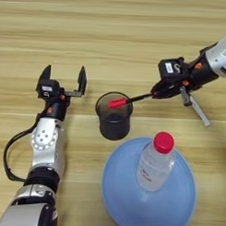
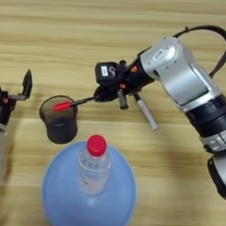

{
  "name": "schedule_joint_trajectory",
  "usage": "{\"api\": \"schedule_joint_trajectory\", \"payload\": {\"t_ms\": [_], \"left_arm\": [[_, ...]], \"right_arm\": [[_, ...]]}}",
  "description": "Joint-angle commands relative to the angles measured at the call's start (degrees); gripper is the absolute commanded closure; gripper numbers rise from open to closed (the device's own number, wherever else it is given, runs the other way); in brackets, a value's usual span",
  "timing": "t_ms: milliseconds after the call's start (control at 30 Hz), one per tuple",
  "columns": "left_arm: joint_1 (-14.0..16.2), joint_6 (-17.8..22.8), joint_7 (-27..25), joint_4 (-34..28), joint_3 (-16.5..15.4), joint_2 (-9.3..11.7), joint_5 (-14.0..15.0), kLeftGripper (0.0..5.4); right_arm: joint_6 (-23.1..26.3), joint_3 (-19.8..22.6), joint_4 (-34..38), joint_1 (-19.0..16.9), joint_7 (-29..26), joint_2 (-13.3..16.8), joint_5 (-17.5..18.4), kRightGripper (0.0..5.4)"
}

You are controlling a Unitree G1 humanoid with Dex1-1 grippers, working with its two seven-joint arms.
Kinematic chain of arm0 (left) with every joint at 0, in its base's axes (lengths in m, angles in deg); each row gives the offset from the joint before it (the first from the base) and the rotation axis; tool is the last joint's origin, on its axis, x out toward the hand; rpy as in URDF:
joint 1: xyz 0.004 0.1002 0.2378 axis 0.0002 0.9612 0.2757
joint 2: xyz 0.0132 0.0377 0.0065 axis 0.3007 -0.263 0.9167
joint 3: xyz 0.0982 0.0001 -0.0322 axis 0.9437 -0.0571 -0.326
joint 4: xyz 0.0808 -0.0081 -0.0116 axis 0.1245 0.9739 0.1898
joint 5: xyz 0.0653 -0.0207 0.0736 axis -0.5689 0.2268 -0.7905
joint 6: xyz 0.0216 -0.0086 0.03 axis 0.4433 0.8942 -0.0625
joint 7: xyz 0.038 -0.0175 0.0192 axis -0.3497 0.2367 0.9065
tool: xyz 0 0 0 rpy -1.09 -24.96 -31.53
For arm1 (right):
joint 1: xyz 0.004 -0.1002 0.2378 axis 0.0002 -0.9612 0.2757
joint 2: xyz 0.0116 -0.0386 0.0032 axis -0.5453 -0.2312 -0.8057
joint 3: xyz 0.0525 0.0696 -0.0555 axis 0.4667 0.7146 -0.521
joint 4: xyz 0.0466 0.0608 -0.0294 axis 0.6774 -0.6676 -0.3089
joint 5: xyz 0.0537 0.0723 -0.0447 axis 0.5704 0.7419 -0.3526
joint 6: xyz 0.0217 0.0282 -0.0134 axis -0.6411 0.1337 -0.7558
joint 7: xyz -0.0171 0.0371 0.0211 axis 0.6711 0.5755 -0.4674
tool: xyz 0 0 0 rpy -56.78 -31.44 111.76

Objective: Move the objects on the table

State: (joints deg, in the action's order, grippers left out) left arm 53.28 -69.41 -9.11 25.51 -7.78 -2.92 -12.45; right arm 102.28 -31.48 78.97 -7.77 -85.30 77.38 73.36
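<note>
The right claw (image 2: 98, 95) grips the dark red-capped pen (image 1: 127, 101) by its rear end, the capped tip poised over the mouth of the dark cup (image 1: 114, 116). The white marker (image 2: 145, 111) lies on the desk (image 1: 113, 36) just beside that claw. The left claw (image 1: 63, 77), fingers spread and empty, rests left of the cup; a clear bottle (image 1: 155, 161) stands on a blue plate (image 1: 181, 191).
</note>
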Motion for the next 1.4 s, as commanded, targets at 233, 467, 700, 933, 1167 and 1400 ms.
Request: {"api": "schedule_joint_trajectory", "payload": {"t_ms": [233, 467, 700, 933, 1167, 1400], "left_arm": [[-0.64, -0.22, 0.14, 0.17, 0.20, -0.39, -0.44, 0.00], [-0.75, -0.23, 0.23, 0.29, 0.20, -0.56, -0.47, 0.00], [-0.51, -0.14, 0.33, -0.29, 0.27, -0.80, -0.54, 0.00], [-0.40, -0.06, 0.38, -0.59, 0.30, -0.88, -0.62, 0.00], [-0.38, -0.14, 0.36, -0.52, 0.30, -0.88, -0.61, 0.00], [-0.44, -0.11, 0.35, -0.51, 0.30, -0.87, -0.60, 0.00]], "right_arm": [[-0.14, -3.41, 0.54, 3.58, -1.89, -2.66, -2.79, 4.98], [-0.26, -4.96, -0.49, 5.38, -2.32, -4.70, -4.40, 4.98], [-0.70, -5.57, -2.00, 6.66, -2.64, -5.88, -5.71, 4.98], [-1.28, -5.14, -3.63, 7.28, -2.40, -6.65, -6.63, 4.98], [-1.68, -5.06, -4.37, 7.27, -2.34, -6.63, -7.33, 4.12], [-1.84, -4.75, -4.91, 7.40, -2.19, -6.72, -7.57, 3.48]]}}
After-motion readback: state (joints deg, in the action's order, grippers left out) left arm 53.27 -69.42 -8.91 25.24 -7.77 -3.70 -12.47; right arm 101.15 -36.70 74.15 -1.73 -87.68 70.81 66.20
